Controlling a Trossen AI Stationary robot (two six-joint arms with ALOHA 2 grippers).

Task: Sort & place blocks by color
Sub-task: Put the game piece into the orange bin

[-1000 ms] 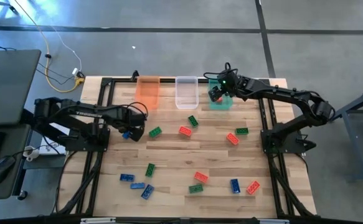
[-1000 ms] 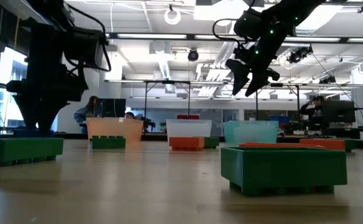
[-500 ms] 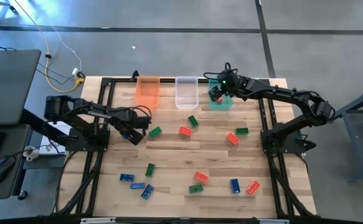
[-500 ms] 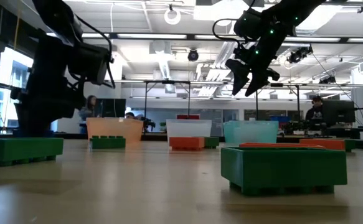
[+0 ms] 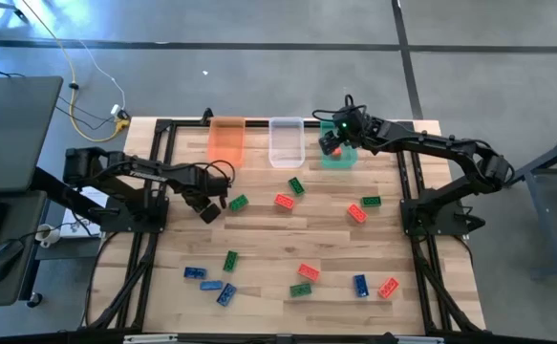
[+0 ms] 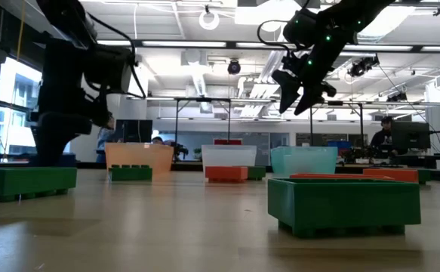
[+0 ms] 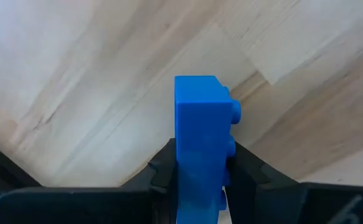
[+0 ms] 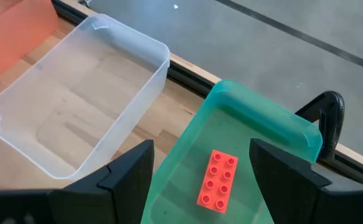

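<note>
My left gripper [image 5: 208, 208] stands over the left middle of the table, shut on a blue block [image 7: 200, 130]. The high view hides this block under the gripper. My right gripper [image 5: 330, 145] hangs open above the green bin [image 5: 341, 157] at the far edge, touching nothing. A red block [image 8: 217, 180] lies flat on that bin's floor, studs up, below the open fingers. Several more blue, green and red blocks lie loose on the table, among them a green block [image 5: 238, 203] just right of my left gripper. My left gripper pinches the blue block between its two fingers [image 7: 162, 174], which lie on two opposite faces [image 7: 182, 163]. The block sticks out past the fingertips, its studs [image 7: 234, 109] facing sideways. Whether it is clear of the table, I cannot tell.
An orange bin [image 5: 226, 141] and a clear bin [image 5: 286, 141] stand left of the green one along the far edge. Loose blocks lie mid-table [image 5: 284, 201] and near the front: blue ones [image 5: 211, 285] at left, red and green ones [image 5: 308, 273] at right.
My left gripper has shut on the blue block, which lay on the table beside it, after shifting a little toward the table's right edge. The block no longer shows in the high view.
</note>
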